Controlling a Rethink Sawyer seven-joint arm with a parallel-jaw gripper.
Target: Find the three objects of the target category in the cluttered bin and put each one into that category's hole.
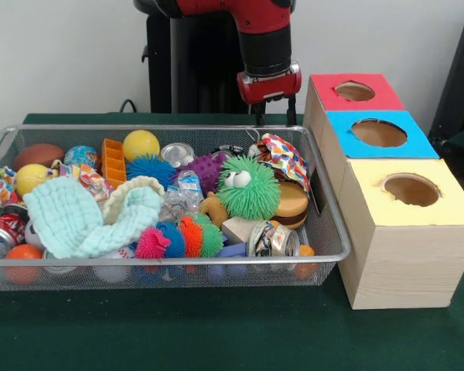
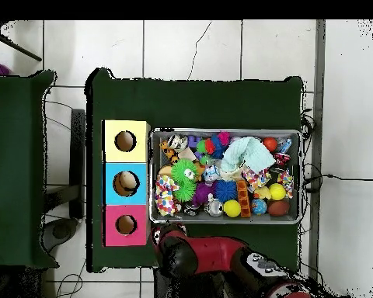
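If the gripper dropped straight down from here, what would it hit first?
Probably the green table top just behind the far rim of the wire bin; the gripper hangs at that edge, and depth is unclear.

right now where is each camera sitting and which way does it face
front view: sits across the table, low, facing the wire bin and the three boxes; the red arm comes down from above, its gripper behind the bin's far rim.
overhead view: sits above, looking straight down; the arm shows at the bottom edge.
shared: bin, green fuzzy toy, yellow-topped box.
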